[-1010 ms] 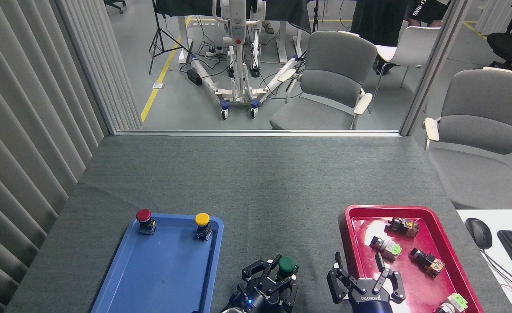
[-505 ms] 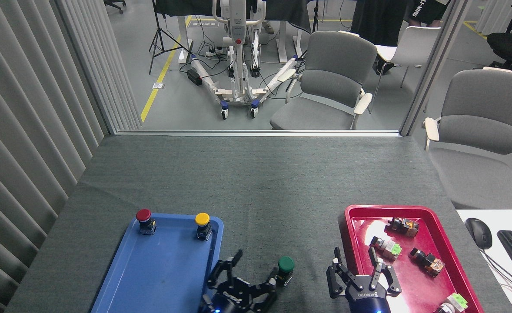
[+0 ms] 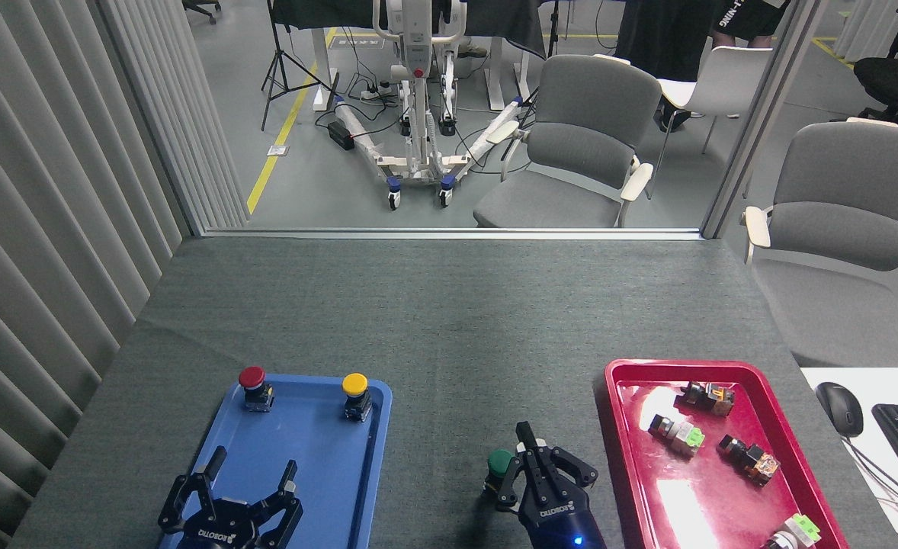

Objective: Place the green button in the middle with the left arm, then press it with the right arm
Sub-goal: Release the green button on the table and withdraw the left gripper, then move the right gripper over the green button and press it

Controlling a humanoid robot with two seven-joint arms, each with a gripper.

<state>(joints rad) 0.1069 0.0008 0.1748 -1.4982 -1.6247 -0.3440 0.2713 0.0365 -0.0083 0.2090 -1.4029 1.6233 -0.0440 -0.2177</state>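
Roughly, setting: we look down on a grey felt-covered table [image 3: 449,320].
Green button: the small dark-green mushroom-capped push-button [image 3: 498,465] stands upright on the bare cloth between the two trays, near our edge.
Right gripper: our black multi-fingered right gripper [image 3: 546,476] sits just beside the button and partly hides it; its fingers are drawn close together, but we cannot tell whether they touch the cap.
Left gripper: our black left gripper [image 3: 232,496] hangs over the blue plastic tray [image 3: 319,488], fingers spread wide, grasping nothing, well apart from the button.
Neighbours: a red-capped button [image 3: 253,386] and a yellow-capped button [image 3: 356,395] stand at the blue tray's far end; a glossy red tray [image 3: 624,427] on the right holds loose switch parts [image 3: 678,435].
Writing: white "ROBOTIQ" lettering shows on both gripper bases.
Beyond: grey chairs [image 3: 578,145] stand behind the table.
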